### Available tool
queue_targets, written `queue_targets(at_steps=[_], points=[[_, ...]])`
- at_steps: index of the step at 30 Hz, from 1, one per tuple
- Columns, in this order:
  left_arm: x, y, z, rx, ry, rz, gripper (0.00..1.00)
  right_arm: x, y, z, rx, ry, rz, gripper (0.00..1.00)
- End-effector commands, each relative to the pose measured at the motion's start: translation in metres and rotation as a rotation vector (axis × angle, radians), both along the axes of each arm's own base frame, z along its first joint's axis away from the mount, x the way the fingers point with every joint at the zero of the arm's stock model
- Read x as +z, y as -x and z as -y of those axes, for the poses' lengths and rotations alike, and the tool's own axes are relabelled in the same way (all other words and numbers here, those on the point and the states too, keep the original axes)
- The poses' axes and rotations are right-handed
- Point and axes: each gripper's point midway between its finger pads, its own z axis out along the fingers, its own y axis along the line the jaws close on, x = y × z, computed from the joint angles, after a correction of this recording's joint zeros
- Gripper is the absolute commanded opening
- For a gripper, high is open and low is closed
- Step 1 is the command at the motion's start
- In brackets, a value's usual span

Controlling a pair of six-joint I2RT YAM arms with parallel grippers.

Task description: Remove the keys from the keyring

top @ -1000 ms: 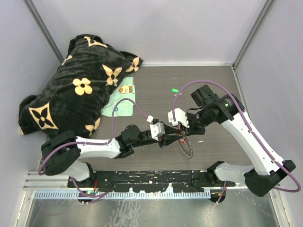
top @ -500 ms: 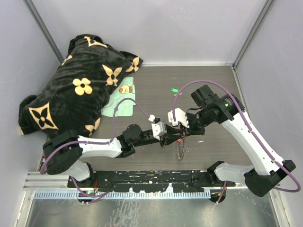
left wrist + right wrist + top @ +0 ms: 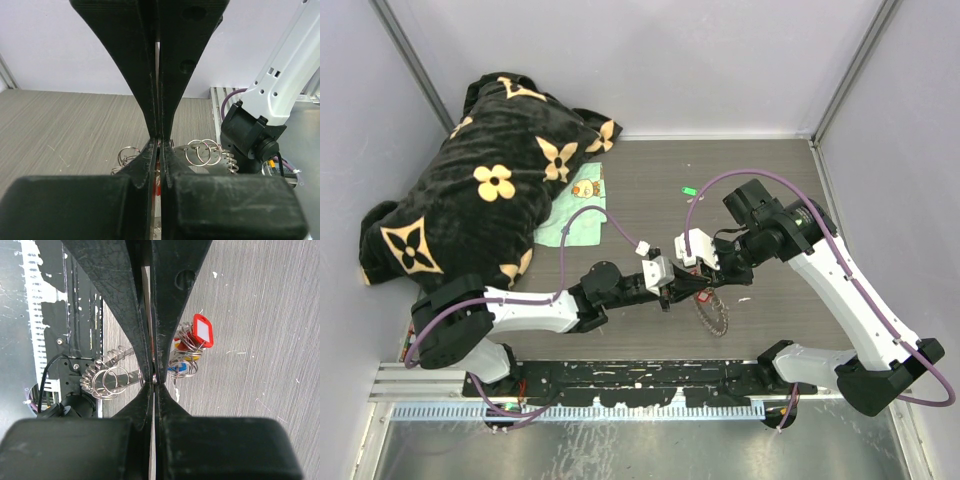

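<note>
At mid-tabletop (image 3: 650, 190): left jaws and right jaws both pressing together beside keys (image 3: 202, 332), pinched item unclear. Thin rings (image 3: 202, 151) risking slipping free; keyring (image 3: 713, 316) dropping, tangling if pulling unevenly.

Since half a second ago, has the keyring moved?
Yes. The keyring has turned from edge-on to face-on, its lower part now spreading rightward over the tabletop.

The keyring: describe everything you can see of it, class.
The keyring is a dark grey metal ring with a bumpy, coil-like rim. It shows as a tilted oval midway across the table, on the near side of the closed left gripper and right gripper. Small silver split rings and a red tag cluster beside it. Whether it rests on that surface is unclear.
</note>
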Motion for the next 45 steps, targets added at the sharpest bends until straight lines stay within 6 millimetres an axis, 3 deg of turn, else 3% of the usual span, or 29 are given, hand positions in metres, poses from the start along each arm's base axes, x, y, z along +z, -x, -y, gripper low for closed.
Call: queue_targets(at_steps=[1, 8, 13, 18, 26, 32, 36, 41, 45], points=[[0.023, -0.001, 0.003, 0.0, 0.042, 0.034, 0.0, 0.017, 0.003, -0.008, 0.014, -0.074, 0.041, 0.01], [0.027, 0.0, -0.006, 0.016, 0.042, 0.051, 0.0, 0.024, 0.005, -0.012, 0.01, -0.116, 0.052, 0.04], [0.04, 0.001, -0.02, 0.032, 0.109, 0.055, 0.0, 0.036, 0.006, -0.013, -0.005, -0.203, 0.075, 0.28], [0.052, 0.0, -0.033, 0.034, 0.189, 0.04, 0.0, 0.044, 0.003, -0.015, -0.02, -0.291, 0.079, 0.39], [0.081, 0.0, -0.06, 0.024, 0.362, 0.023, 0.0, 0.057, -0.007, -0.031, -0.032, -0.489, 0.058, 0.41], [0.106, 0.008, -0.075, 0.014, 0.422, 0.058, 0.0, 0.101, -0.03, -0.039, -0.083, -0.702, 0.136, 0.42], [0.139, 0.018, -0.096, 0.013, 0.503, 0.1, 0.0, 0.131, -0.014, -0.05, 0.007, -0.81, 0.05, 0.39], [0.175, 0.031, -0.115, -0.011, 0.594, 0.121, 0.0, 0.151, 0.012, -0.055, 0.133, -0.897, -0.021, 0.37], [0.2, 0.039, -0.125, -0.038, 0.654, 0.133, 0.0, 0.168, 0.02, -0.055, 0.18, -0.925, -0.018, 0.34]])
